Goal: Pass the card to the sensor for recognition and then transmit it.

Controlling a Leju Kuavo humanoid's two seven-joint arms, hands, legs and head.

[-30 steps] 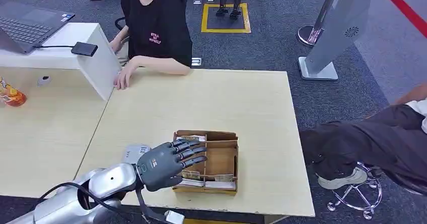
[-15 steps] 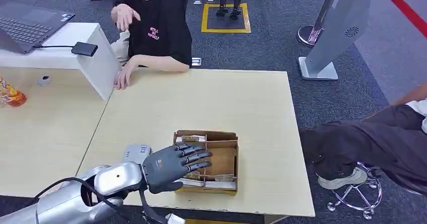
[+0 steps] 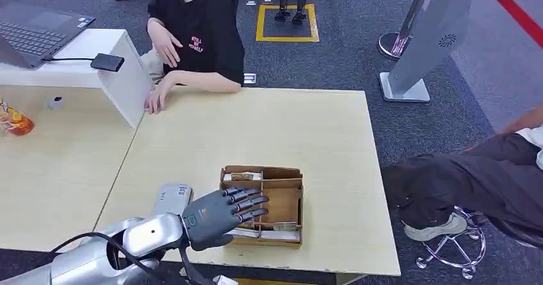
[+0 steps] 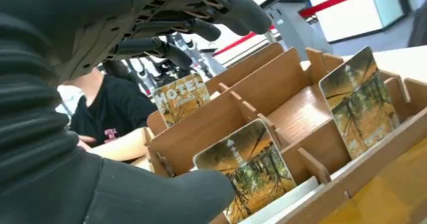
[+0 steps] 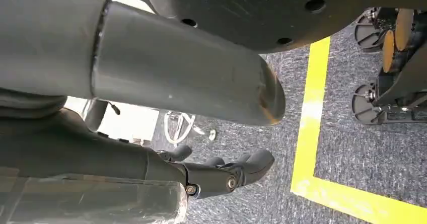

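A brown cardboard box (image 3: 286,198) with dividers stands near the table's front edge and holds several hotel key cards (image 3: 246,177). My left hand (image 3: 221,214) hovers over the box's left compartments with fingers spread and nothing in it. In the left wrist view the hand (image 4: 100,43) arches above the box wall (image 4: 201,128), with upright forest-print cards (image 4: 252,171), (image 4: 360,100) and one marked HOTEL (image 4: 182,98) beneath the fingers (image 4: 201,12). A flat grey card reader (image 3: 171,198) lies just left of the box. My right hand (image 5: 221,173) hangs over the carpet, holding nothing.
A person in black (image 3: 202,35) sits at the table's far side, one hand on the table (image 3: 155,99). A white riser (image 3: 96,57) at far left carries a laptop (image 3: 32,32) and a black device (image 3: 107,62). Another person's legs (image 3: 467,182) are to the right.
My left hand has sunk slightly toward the table's front edge over the box. The seated person raised a hand and brought it back to the chest.
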